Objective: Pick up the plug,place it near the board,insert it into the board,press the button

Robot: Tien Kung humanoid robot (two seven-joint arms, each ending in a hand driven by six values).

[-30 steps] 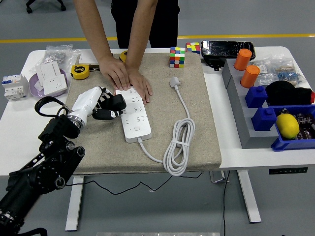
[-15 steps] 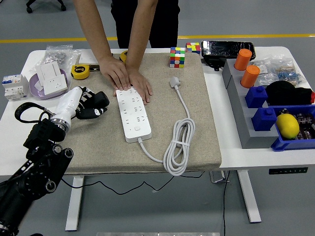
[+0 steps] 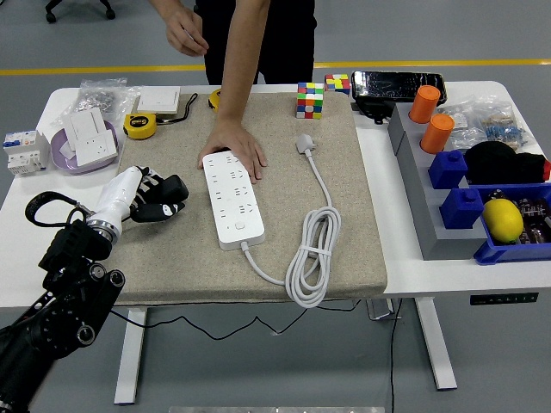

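A white power strip [image 3: 230, 198] lies lengthwise on the beige mat [image 3: 353, 215]. Its cable runs from the near end into a coil [image 3: 312, 258] and on to a white plug [image 3: 306, 144], which lies loose on the mat to the right of the strip's far end. My left hand [image 3: 160, 199] hovers low over the mat's left edge, a short way left of the strip, with its dark fingers curled around a black block-shaped object. A person's hand [image 3: 234, 146] presses flat on the strip's far end. The person's other hand [image 3: 185, 34] is raised above the table's far side.
A yellow tape measure [image 3: 138, 126], a white wall socket plate [image 3: 158, 101] and a purple bowl [image 3: 65, 157] sit at the back left. A Rubik's cube [image 3: 310, 99] stands at the mat's far edge. Orange cups [image 3: 424, 103], blue bins and a lemon [image 3: 504, 219] fill the right side.
My left hand pulled back leftward from the strip, then settled slightly nearer again. The person lifted one hand off the strip's far end; the other stays pressed on it.
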